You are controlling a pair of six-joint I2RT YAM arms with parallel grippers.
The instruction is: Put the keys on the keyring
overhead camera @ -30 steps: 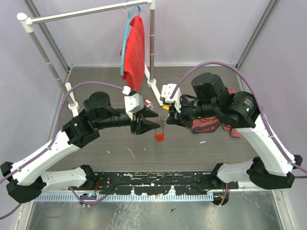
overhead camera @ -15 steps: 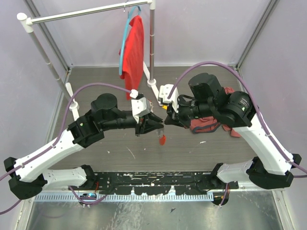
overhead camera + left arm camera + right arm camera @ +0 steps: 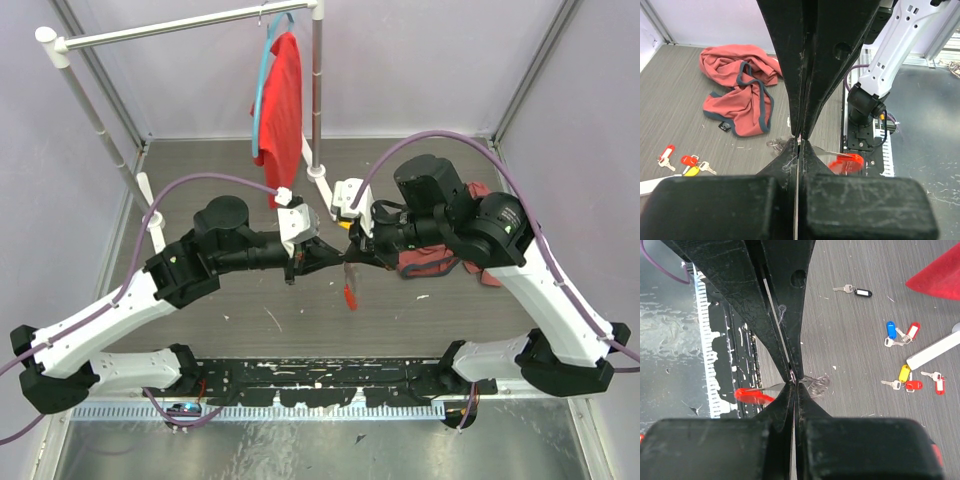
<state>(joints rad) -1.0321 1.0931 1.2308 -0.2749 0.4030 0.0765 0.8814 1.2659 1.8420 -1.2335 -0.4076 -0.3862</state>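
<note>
The table carries everything, with a rack at its far edge and a red shirt hanging from it. A red cloth lies crumpled toward the right edge, close to where my right side is working, so a low sweep there could drag it across the work.

My two arms meet nose to nose above the middle of the table. The left gripper has its jaws fully together, and from its wrist view they seem to nip the thin chain right at the tips. The right gripper is likewise pressed closed on that chain from the other side. The keyring hangs in the air between them, its red plastic piece dangling below, off the table.

My worry is the grip. Both holds are on fine chain at the very fingertips, so any pull apart could slip it free and drop it, or draw the loop flat with no opening to thread. Neither gripper is free to fetch a key, and releasing the wrong one could let the ring swing or fall.

The keys lie loose on the table beyond the grippers, toward the far edge near the rack foot, none on the chain as far as I can see. Several lie bunched with tags touching, so a pinch there could lift two or flick one away
</note>
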